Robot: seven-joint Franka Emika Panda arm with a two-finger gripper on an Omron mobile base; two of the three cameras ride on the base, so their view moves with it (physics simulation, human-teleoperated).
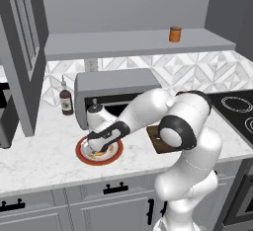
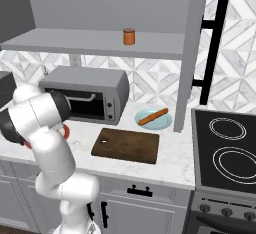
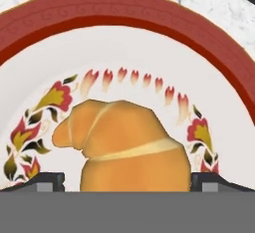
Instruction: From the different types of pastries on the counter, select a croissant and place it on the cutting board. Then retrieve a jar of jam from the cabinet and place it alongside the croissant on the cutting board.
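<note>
- Was only at the start of the job; nothing moved over yet.
- Croissant [image 3: 127, 145] lay on the red-rimmed plate [image 1: 81, 152] on the counter [image 1: 44, 163].
- Cutting board [image 2: 127, 145] sat bare beside the toaster oven [image 2: 85, 93].
- Jar of jam [image 2: 129, 36] stood up on the cabinet shelf [image 2: 90, 45], not fetched yet.
- Gripper [image 3: 127, 182] hung low over the plate, fingers [image 3: 47, 181] spread wide, one on each side of the croissant.
- Looked ready to pinch; could not tell if touching yet.
</note>
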